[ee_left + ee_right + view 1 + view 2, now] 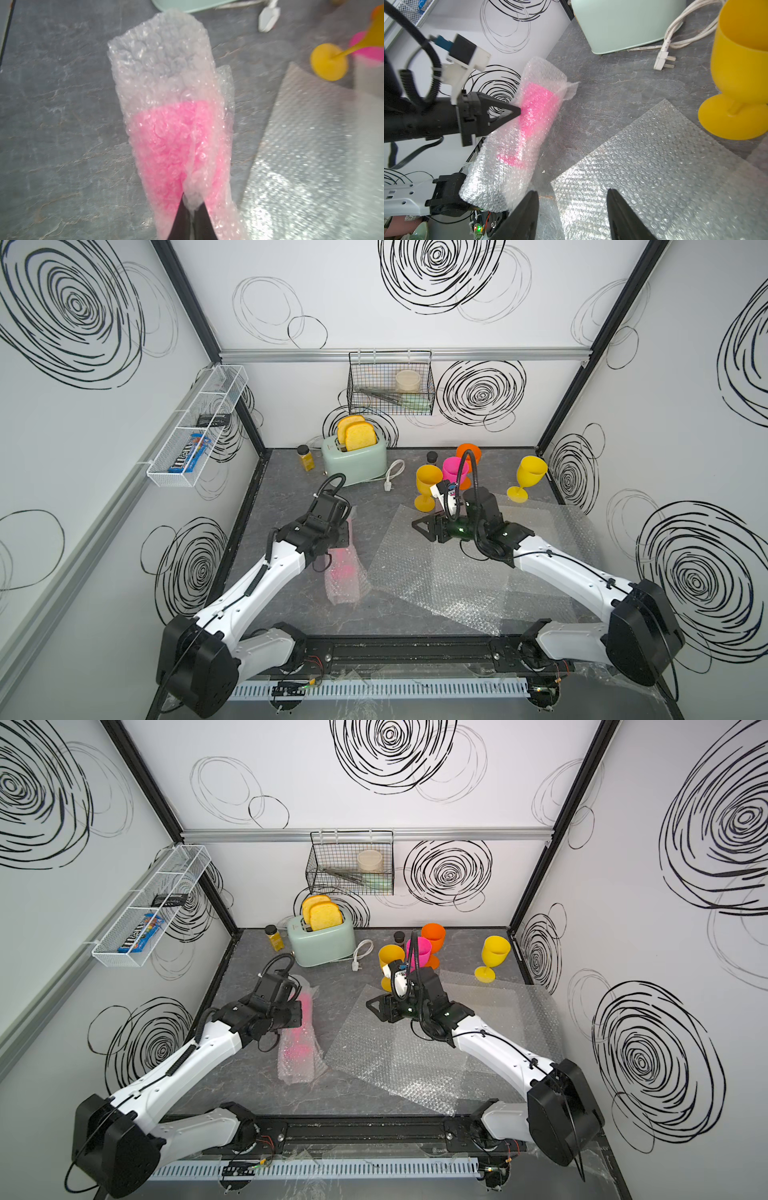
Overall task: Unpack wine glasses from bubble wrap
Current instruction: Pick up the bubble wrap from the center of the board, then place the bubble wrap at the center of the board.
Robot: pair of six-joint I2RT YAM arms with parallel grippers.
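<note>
Wine glasses, five, four of them on the counter (286, 489).
- Unwrapped, upright, back right: yellow goblet (428, 485), hot pink goblet (452, 467) and orange goblet (468, 452) clustered together; second yellow goblet (527, 479) well apart, near the right wall.
- Not yet unwrapped: wrapped pink goblet (176, 141), held up off the counter inside a bubble wrap tube (345, 568) left of centre, with its colour showing through the film.

Flat sheets (457, 572): loose, overlapping, spread from centre to right, with one corner just beside the tube.

Left claw (191, 204): closed tight on a puckered fold of the tube's film over the pink bowl. Whether it nips the goblet too cannot be told.

Right claw (572, 191): jaws parted and empty, above the flat sheets and near the yellow goblet.

Hazards, as judged:
- Nothing pins the tube, so a pull on the fold may drag the whole roll along instead of opening it.
- The thin pinch may slip or tear the film.
- The goblet may slide out of an open end and roll toward the toaster (355, 460).
- The right claw swinging in could clip the yellow goblet.
</note>
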